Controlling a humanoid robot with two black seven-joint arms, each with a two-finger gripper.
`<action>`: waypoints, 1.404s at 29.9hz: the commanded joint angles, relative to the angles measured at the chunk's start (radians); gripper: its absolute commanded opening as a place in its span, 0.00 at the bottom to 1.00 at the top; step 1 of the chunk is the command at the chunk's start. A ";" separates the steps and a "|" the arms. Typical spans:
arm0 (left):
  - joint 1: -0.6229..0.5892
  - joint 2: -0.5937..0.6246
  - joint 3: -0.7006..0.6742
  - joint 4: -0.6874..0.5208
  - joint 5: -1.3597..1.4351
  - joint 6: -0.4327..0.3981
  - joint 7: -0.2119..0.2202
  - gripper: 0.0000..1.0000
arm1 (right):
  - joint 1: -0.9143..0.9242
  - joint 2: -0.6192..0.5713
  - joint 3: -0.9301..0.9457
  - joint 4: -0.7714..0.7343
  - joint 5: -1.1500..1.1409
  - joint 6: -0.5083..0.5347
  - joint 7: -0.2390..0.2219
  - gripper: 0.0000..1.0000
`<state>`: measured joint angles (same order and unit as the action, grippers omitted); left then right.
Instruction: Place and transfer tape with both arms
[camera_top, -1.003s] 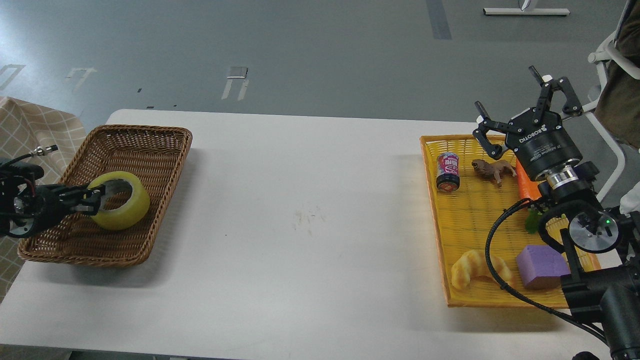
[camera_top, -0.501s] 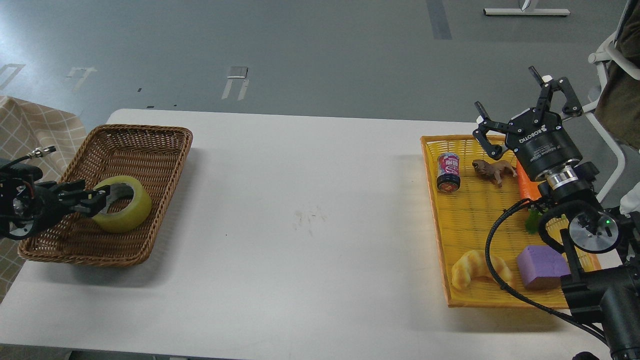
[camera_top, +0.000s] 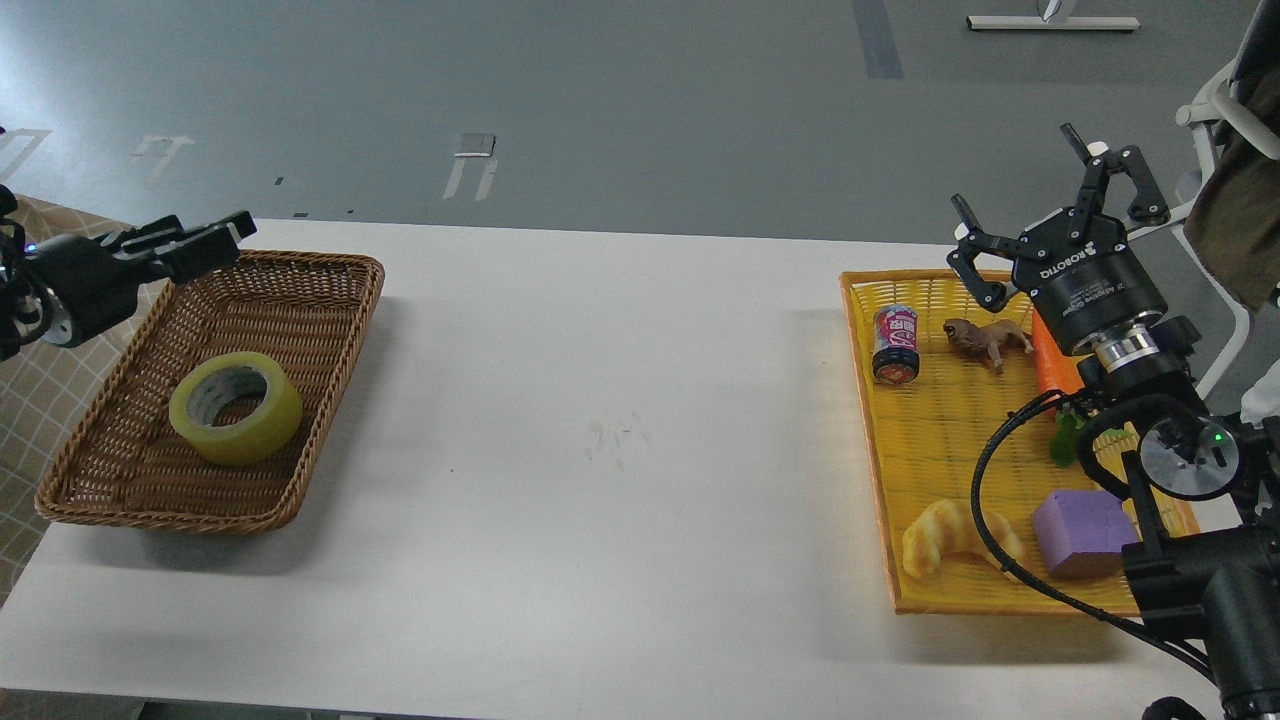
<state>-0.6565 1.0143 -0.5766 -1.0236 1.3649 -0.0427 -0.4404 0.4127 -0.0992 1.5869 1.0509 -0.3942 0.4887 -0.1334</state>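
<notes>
The tape (camera_top: 262, 432), a yellow roll with a pale core, lies flat in the brown wicker basket (camera_top: 330, 265) at the table's left end. My left gripper (camera_top: 205, 243) hovers above the basket's far left corner, well clear of the tape, with its fingers slightly apart and empty. My right gripper (camera_top: 1040, 200) is open and empty, fingers spread, raised over the far end of the yellow tray (camera_top: 863, 400) at the right.
The yellow tray holds a drink can (camera_top: 895, 343), a brown toy animal (camera_top: 985, 338), a carrot (camera_top: 1050, 365), a croissant (camera_top: 945, 535) and a purple block (camera_top: 1080, 530). The white table (camera_top: 620, 400) spans between basket and tray. A checked cloth lies off the left edge.
My left gripper lowered the tape into the basket, let it go, then rose and moved toward the basket's far left corner. The right arm barely moved.
</notes>
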 joint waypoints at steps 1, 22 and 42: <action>-0.087 -0.017 -0.005 -0.003 -0.194 -0.037 -0.014 0.98 | 0.006 -0.005 0.001 0.006 0.000 0.000 -0.002 1.00; -0.176 -0.339 -0.187 -0.061 -1.008 -0.333 -0.004 0.98 | 0.175 -0.059 0.004 -0.017 -0.006 0.000 -0.009 1.00; 0.008 -0.629 -0.348 -0.116 -1.116 -0.413 0.117 0.98 | 0.299 -0.020 -0.019 -0.170 0.000 0.000 -0.038 1.00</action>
<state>-0.6746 0.4149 -0.9282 -1.1442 0.2430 -0.4556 -0.3315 0.7063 -0.1329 1.5738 0.8892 -0.3957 0.4887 -0.1654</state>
